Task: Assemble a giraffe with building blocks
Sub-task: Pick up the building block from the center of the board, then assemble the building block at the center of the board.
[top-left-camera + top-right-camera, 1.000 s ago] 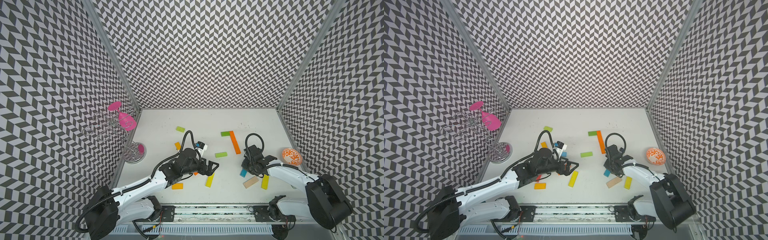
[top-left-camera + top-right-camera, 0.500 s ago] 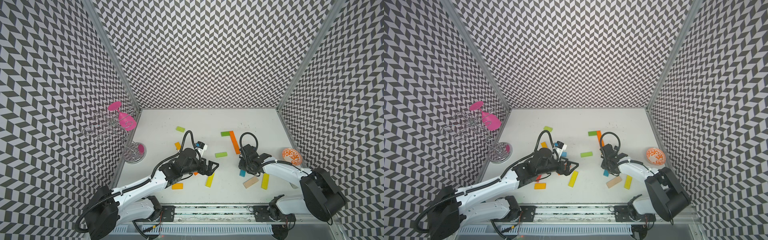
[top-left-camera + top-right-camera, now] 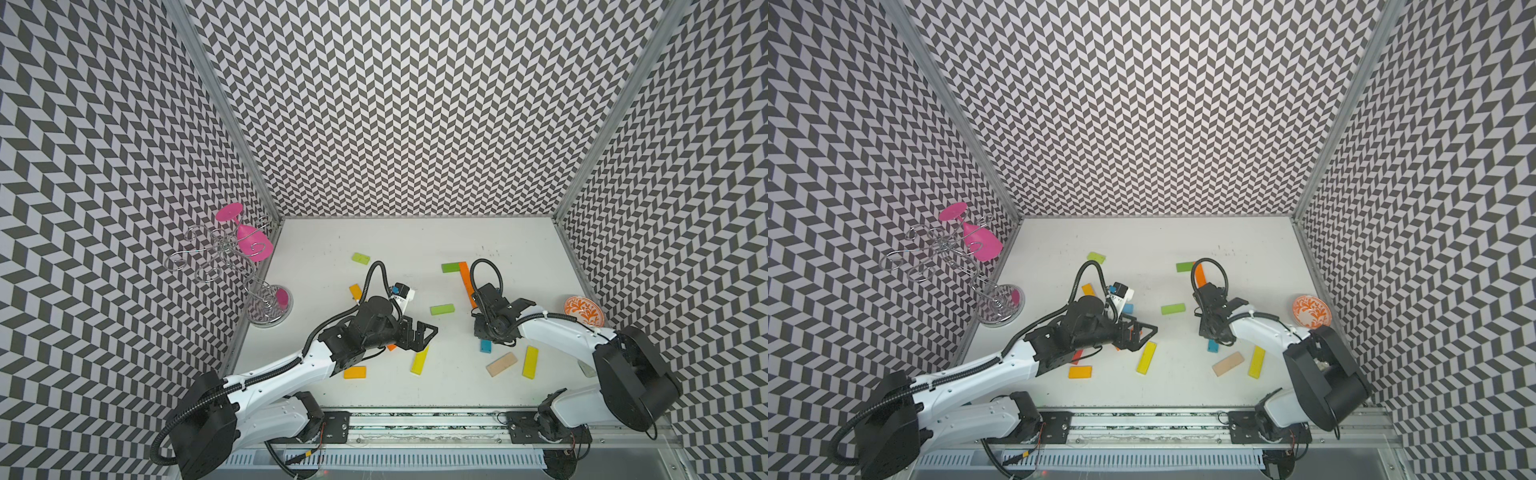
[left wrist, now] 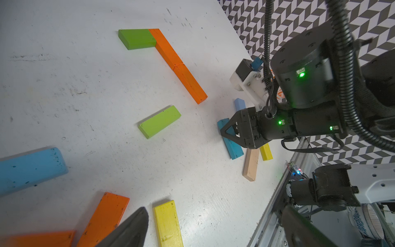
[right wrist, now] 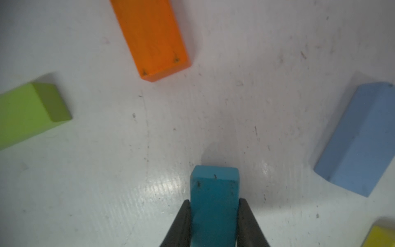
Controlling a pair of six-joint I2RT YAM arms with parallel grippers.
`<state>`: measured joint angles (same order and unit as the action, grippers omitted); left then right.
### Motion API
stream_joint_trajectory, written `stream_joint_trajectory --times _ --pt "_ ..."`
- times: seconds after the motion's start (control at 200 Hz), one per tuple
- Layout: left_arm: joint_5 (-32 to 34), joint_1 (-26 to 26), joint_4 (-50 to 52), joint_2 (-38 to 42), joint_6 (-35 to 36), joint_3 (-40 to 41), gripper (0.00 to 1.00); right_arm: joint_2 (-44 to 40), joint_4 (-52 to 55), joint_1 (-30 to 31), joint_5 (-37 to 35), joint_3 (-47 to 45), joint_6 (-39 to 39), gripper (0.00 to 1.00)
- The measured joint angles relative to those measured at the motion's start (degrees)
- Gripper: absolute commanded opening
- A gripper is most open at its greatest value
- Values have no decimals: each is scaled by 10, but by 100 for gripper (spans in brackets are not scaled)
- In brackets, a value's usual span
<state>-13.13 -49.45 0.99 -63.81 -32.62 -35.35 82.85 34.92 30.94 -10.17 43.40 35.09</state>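
Going from the left: the left gripper (image 3: 428,338) hangs well above the table (image 3: 415,241) with its fingers spread wide and nothing between them, and a yellow block (image 3: 419,360) lies just beside the tips. Mid-table there's a loose green block (image 3: 442,309). Behind it a back green block (image 4: 136,38) is butted against the end of an orange strip (image 4: 171,55), which I'd guess is the giraffe's head and neck getting started.

Further right is the action. The right gripper (image 5: 214,205) has its fingers (image 5: 183,220) closed in narrow on the two long sides of the teal block (image 5: 214,186), a bit back from one end. That block looks to be lying flat on the table, near the lower end of the orange strip, with a pale blue block (image 5: 359,139) off to one side.

Handling-wise I reckon these are painted wooden slats: light, rigid, nothing to break. The paint looks smooth though, so a grip could slip or let the block swing. I'd pinch across the narrow width, closer to the middle than the end, so it doesn't pivot once lifted
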Motion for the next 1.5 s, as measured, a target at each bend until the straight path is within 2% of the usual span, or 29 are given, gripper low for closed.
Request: stream_joint_trajectory --times 0.225,0.411,0.641,0.816,1.497 --pt "0 4 0 -5 2 0 98 -3 -7 -1 5 22 -101 14" --pt "0 5 0 -9 4 0 98 28 -7 -1 22 31 -141 16" --pt "0 15 0 -8 8 0 99 71 -7 -8 16 66 -167 22" --pt "0 20 0 -8 9 0 99 86 -6 -27 14 76 -182 22" --pt "-2 26 0 -22 13 -1 99 109 -12 -52 27 89 -217 29"
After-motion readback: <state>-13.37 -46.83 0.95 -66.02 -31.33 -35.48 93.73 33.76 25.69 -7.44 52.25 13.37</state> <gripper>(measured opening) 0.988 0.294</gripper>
